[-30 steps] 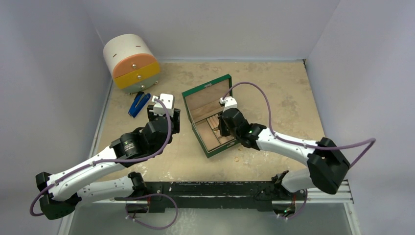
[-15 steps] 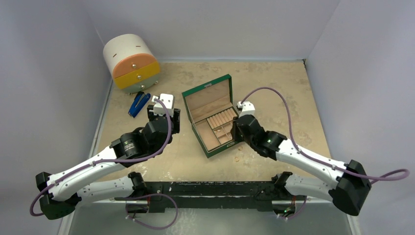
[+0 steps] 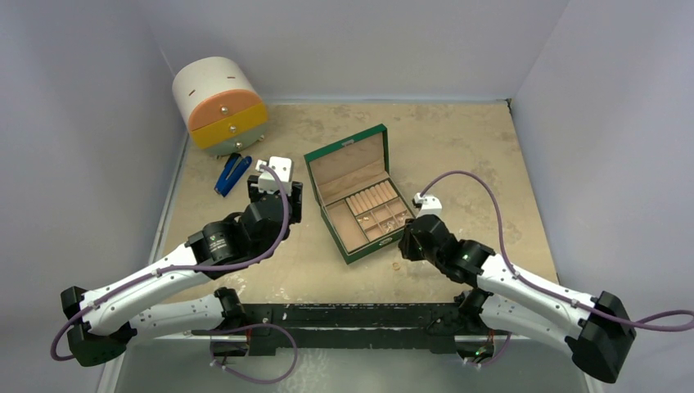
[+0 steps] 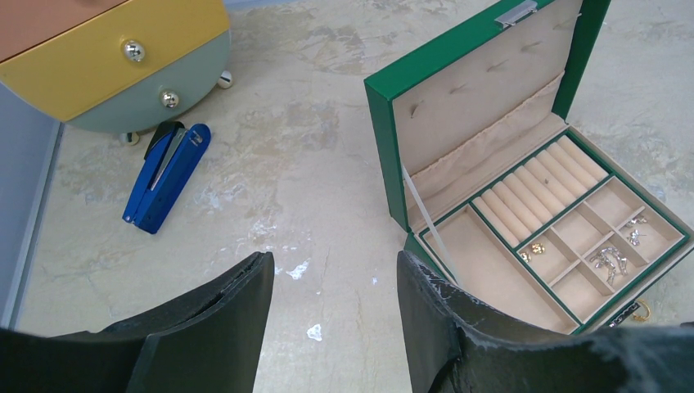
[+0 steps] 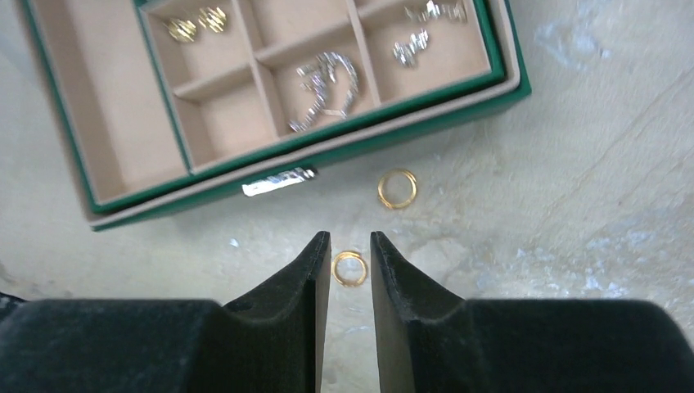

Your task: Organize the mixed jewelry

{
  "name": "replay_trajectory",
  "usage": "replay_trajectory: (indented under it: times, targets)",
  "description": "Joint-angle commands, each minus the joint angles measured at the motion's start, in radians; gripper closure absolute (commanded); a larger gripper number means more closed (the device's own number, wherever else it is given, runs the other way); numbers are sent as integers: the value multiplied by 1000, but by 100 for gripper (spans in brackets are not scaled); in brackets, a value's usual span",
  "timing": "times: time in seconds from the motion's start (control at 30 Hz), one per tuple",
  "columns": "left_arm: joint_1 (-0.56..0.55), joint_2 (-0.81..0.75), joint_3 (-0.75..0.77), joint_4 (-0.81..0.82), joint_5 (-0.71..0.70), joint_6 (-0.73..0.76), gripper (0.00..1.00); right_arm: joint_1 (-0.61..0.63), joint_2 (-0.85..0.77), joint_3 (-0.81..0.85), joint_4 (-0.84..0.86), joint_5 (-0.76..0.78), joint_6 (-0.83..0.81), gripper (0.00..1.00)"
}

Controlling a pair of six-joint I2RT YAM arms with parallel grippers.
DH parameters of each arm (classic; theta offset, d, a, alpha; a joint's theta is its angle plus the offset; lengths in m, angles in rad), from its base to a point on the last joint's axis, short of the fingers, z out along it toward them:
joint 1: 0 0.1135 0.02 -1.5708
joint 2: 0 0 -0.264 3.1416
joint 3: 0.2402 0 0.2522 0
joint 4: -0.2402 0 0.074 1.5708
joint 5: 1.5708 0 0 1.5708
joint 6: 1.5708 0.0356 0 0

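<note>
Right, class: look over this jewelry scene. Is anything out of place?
A gold ring and a second gold ring lie loose on the table, just outside the green box, while the other jewelry sits in its compartments.

A ring lies on the table before the box.

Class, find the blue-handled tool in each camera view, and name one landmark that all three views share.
Top external: the blue-handled tool lies upper left, just below the round drawer cabinet.
Left wrist: the tool lies left of centre, under the cabinet's front.
Right wrist: not in it.
Shared landmark: the open green box.
</note>
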Motion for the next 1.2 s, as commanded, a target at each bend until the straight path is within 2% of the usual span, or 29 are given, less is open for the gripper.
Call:
replay_trajectory:
  times: [0.0,0.43,1.17]
  targets:
    - [7,-5,4,14,-1,5,44,5,-12,-56,58,-27,46,73]
    - [8,-2,4,12,-3,4,44,6,47,-123,171,-62,71,73]
    - [8,0,6,12,-1,5,43,53,132,-84,8,-2,313,82]
